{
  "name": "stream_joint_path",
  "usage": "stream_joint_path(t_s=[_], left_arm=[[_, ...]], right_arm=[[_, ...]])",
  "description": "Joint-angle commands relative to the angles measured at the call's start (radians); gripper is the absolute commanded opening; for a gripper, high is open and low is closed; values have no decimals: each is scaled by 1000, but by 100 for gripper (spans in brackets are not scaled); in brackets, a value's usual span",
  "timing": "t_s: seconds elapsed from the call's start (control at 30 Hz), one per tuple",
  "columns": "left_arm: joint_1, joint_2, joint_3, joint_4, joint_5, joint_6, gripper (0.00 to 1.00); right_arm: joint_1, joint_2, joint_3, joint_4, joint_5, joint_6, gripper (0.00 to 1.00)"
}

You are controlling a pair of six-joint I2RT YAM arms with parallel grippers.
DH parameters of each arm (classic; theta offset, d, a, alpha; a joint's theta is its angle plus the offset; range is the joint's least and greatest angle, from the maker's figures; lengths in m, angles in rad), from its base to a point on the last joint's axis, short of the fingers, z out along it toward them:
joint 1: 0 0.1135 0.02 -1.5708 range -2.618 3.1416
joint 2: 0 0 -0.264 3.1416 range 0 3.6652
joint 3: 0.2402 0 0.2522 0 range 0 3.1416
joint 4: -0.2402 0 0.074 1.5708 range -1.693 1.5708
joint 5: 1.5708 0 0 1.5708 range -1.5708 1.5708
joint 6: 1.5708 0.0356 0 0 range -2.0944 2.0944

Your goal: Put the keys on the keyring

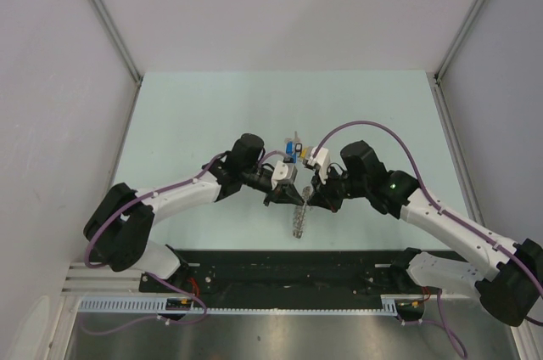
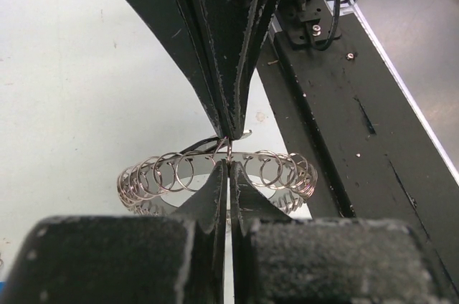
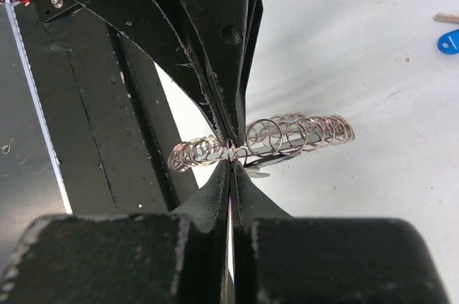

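Observation:
The keyring [image 1: 299, 221] is a silvery band strung with several small wire loops, and it hangs just above the table between the two arms. My left gripper [image 2: 229, 165] is shut, pinching one wire loop of the keyring [image 2: 161, 175] at its tips. My right gripper [image 3: 230, 163] is shut on the same spot of the keyring [image 3: 301, 133] from the opposite side. Tip to tip, the left gripper [image 1: 297, 196] and the right gripper [image 1: 308, 199] meet over the table's front part, midway across. The keys [image 1: 293, 150], with blue and yellow heads, lie on the table just beyond the wrists. A blue key head [image 3: 448, 41] shows at the right wrist view's edge.
A black base rail [image 1: 297, 271] runs along the near table edge, a little in front of the hanging ring. The pale green table [image 1: 204, 114] is walled by grey panels [image 1: 51, 80] on the left, right and back. Purple cables [image 1: 365, 126] loop over both arms.

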Motion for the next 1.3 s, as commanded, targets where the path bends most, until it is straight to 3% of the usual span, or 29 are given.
stream_joint_path(t_s=[0.0,0.57,0.8,1.0,1.27], left_arm=[[-15,-25,25,42,22,-9,1],[22,-99,-82,247,-191,-193,0],[106,-145,-134,355,-369,-498,0],[152,-332,-214,243,-632,-604,0],[160,-620,-184,-97,-923,-589,0]], right_arm=[[-3,-18,16,41,36,10,0],[-4,-72,16,1,173,88,0],[-21,-14,16,-29,323,191,0],[-79,80,16,-94,355,329,0],[-75,277,45,-157,354,404,1]])
